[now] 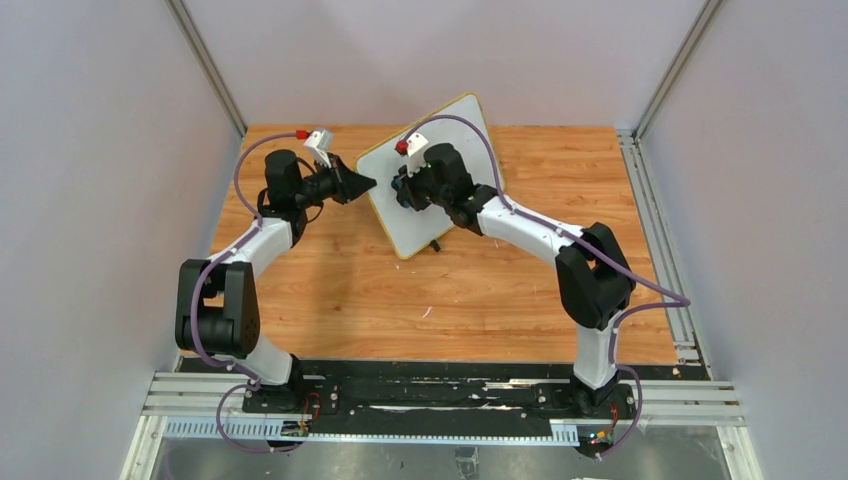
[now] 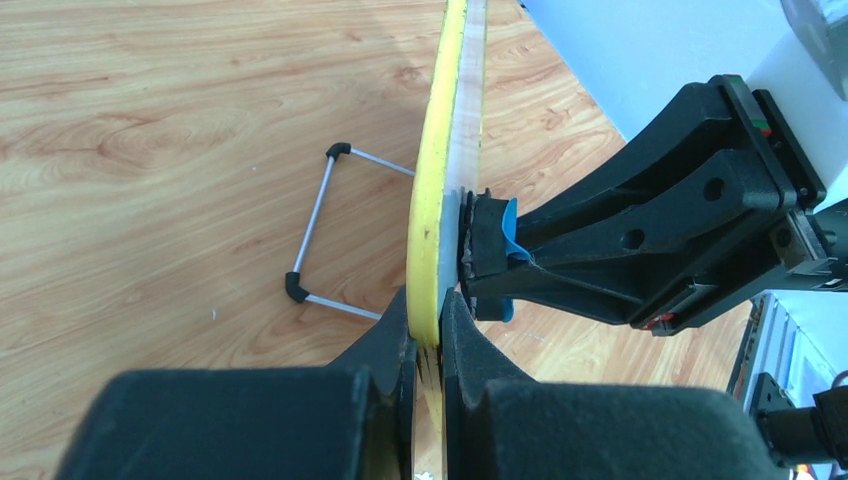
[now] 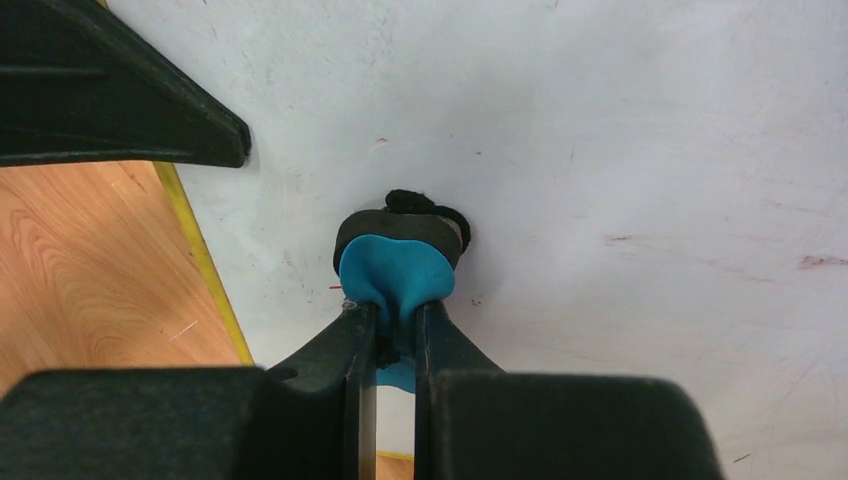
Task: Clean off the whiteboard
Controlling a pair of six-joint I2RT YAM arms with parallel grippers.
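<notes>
Your left tool [image 2: 428, 320] is pinched shut on the yellow rim of the whiteboard [image 1: 400, 225], which stands tilted at the far middle of the worktop [image 1: 330, 290]. Your right tool [image 3: 395, 320] grips a blue eraser [image 3: 392, 262], felt pressed to the white face. Faint reddish smudges [image 3: 812, 262] lie to the eraser's right, so sweep that way, I'd say.

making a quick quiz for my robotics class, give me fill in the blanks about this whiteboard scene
1. The left gripper is shut on the whiteboard at its ___ rim.
2. The right gripper presses an eraser, ___ with a black pad, against the board's face.
3. The wire stand behind the board rests on a ___ table.
Missing words: yellow; blue; wooden.
</notes>
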